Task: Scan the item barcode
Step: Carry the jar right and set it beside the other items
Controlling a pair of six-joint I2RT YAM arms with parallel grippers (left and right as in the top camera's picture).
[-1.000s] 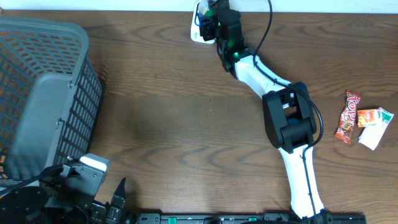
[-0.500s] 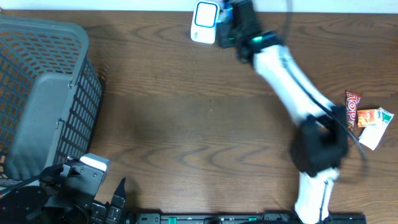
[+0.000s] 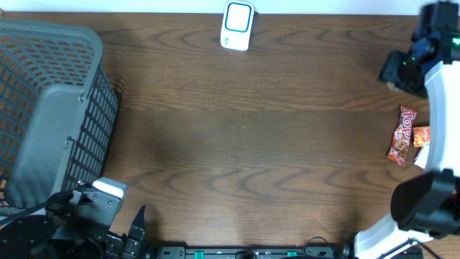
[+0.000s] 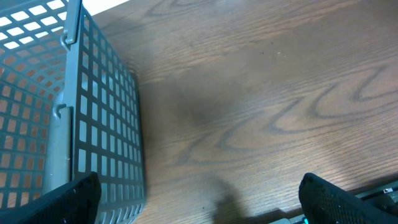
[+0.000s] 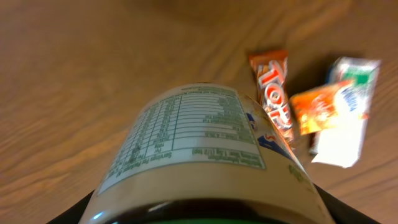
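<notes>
The right gripper [image 3: 403, 70] is closed partway round a jar [image 5: 199, 143], its jaws pressed to the sides; it holds the jar in the air far to the right of the scanner [image 3: 237, 26], above the table [image 3: 244, 129]. The jar looks like stiff, smooth plastic with a glossy printed label, so it is probably rigid but slippery, and of middling weight if full. A hold across the body, clear of the barcode, should suit it. The wrist view shows only the nutrition panel, and no barcode can be made out. Snacks [image 3: 407, 134] lie right of the scanner and nearer the robot, below the jar. The path back to the scanner looks unobstructed. The basket [image 3: 100, 122] sits well to the scanner's left. Below it, the left gripper [image 4: 199, 193] is wide open and holds nothing.
</notes>
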